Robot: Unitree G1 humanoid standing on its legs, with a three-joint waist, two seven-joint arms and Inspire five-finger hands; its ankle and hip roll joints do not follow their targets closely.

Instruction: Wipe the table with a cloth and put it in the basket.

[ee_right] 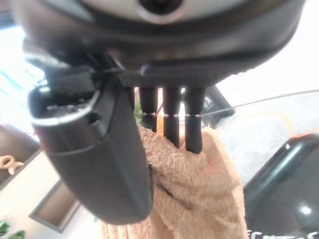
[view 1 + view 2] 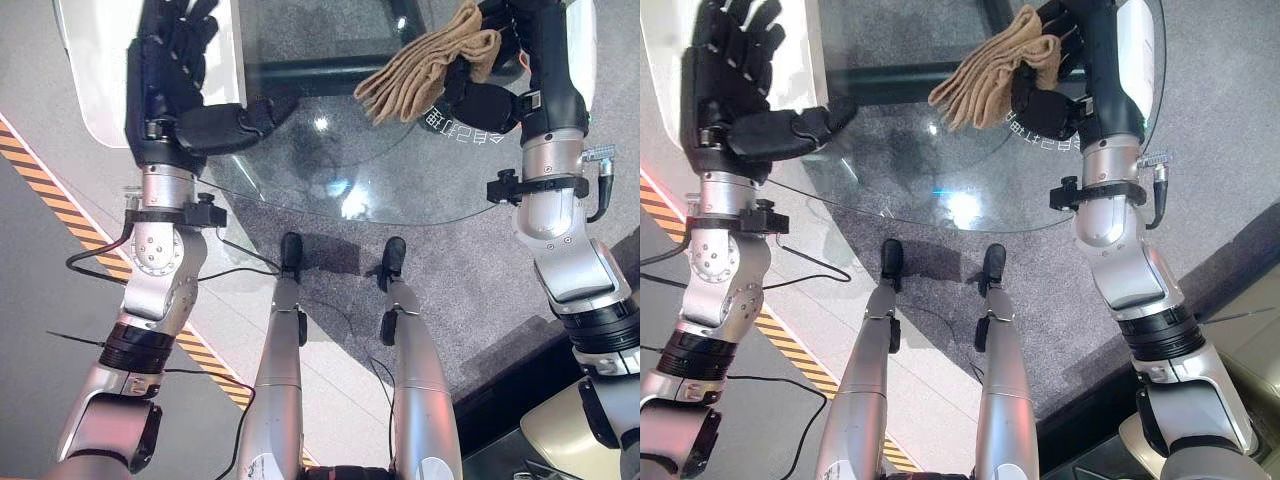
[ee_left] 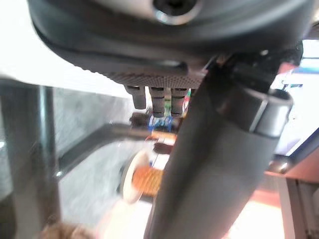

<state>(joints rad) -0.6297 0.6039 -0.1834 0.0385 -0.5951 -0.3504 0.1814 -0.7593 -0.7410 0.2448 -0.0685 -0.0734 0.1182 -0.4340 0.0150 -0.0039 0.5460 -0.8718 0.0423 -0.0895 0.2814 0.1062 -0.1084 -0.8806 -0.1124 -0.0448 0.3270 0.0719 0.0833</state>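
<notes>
While the right robot hand (image 2: 490,60) grips the tan cloth (image 2: 425,65) with its fingers (image 1: 172,122) curled into the folds and the thumb closed against them, the cloth sits bunched at about one o'clock in the left eye view, over the far part of the round glass tabletop (image 2: 330,170). It droops from the grip toward eight o'clock. Whether its lower edge touches the glass or hangs just above it, I cannot tell. Holding it wadded like this gives the hand a thick pad to drag across the surface, which suits the wiping step; that seems to be the step in hand, with the drop-off not yet done.

At about eleven o'clock the left robot hand (image 2: 170,60) is released, fingers straight and spread, thumb pointing toward the glass at three o'clock. It hovers by the tabletop's rim, over a white surface (image 2: 95,70), well apart from the cloth, probably kept clear so the wiping arm has room to sweep. A dark frame (image 2: 320,70) shows through the glass at twelve o'clock.
</notes>
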